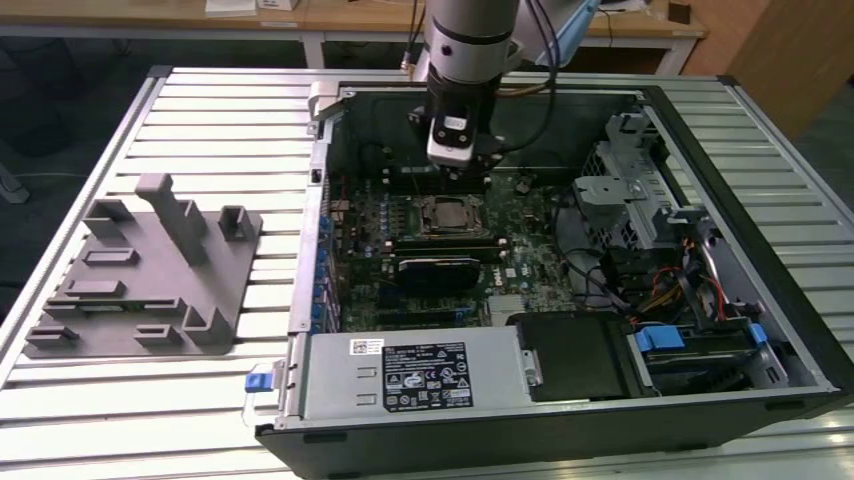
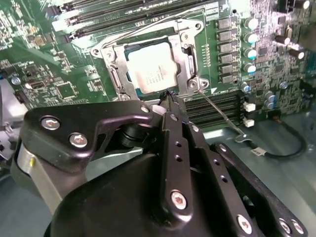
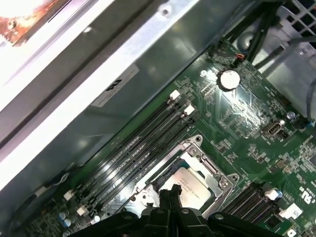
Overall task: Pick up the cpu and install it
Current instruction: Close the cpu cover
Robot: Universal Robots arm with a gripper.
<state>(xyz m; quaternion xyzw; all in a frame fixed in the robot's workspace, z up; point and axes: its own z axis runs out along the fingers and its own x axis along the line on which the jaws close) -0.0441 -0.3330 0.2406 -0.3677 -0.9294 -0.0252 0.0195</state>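
Observation:
The cpu (image 1: 447,212) lies flat in the socket on the motherboard of the open computer case (image 1: 747,120), its silver top facing up. In both wrist views the cpu (image 2: 150,69) (image 3: 191,181) sits inside the metal socket frame (image 2: 112,74). My gripper (image 1: 458,165) hangs just above the board, a little toward the far side of the socket. Its black fingers (image 2: 170,106) meet at the tips with nothing between them, and the gripper (image 3: 169,192) points at the socket's edge.
A thin socket lever (image 2: 222,116) sticks out beside the frame. Memory slots (image 3: 143,143) run along one side of the socket. A grey moulded tray (image 1: 147,270) stands on the slatted table at the exterior view's left. The power supply (image 1: 414,372) and drive cage (image 1: 634,190) crowd the case.

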